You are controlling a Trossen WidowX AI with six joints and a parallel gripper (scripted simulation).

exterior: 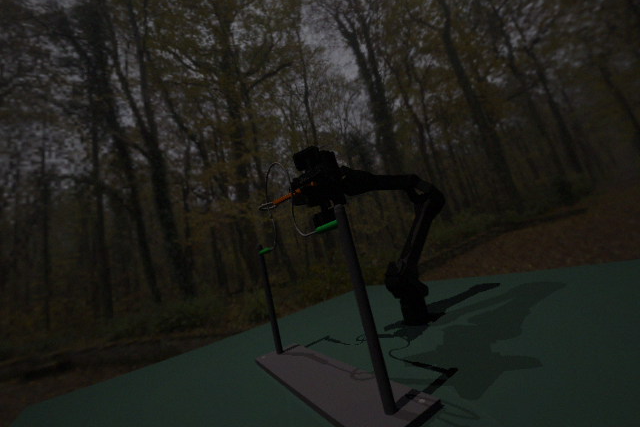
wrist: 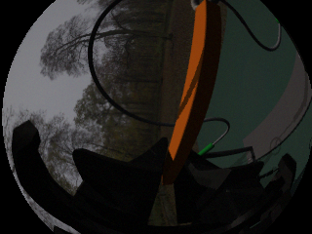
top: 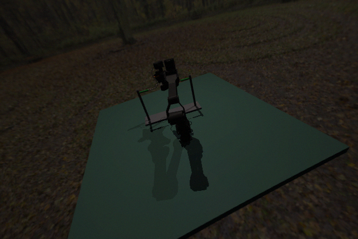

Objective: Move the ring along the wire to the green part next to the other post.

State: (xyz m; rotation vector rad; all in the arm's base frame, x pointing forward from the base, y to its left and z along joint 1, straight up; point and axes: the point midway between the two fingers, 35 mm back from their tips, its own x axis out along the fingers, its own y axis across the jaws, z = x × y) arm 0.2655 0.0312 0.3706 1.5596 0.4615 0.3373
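Observation:
My gripper (exterior: 300,189) (wrist: 170,142) is shut on the orange handle (exterior: 282,198) (wrist: 196,90). The small ring (exterior: 266,206) is at the handle's far end in the exterior view, around the grey wire's rising stretch near the far post; whether it touches the wire I cannot tell. In the wrist view only the ring's edge shows at the top. The thin grey wire (exterior: 292,214) (wrist: 92,63) arches high between two green parts, one by the far post (exterior: 264,251) and one by the near post (exterior: 326,227). In the top view the arm hides the ring.
Two dark posts stand on a pale base plate (top: 157,117) (exterior: 330,391) (wrist: 280,122). The near post (exterior: 359,288) in the exterior camera stands in front of part of the arm. The wire's near loop passes close beside the gripper there. A green table top (top: 231,158) lies beneath.

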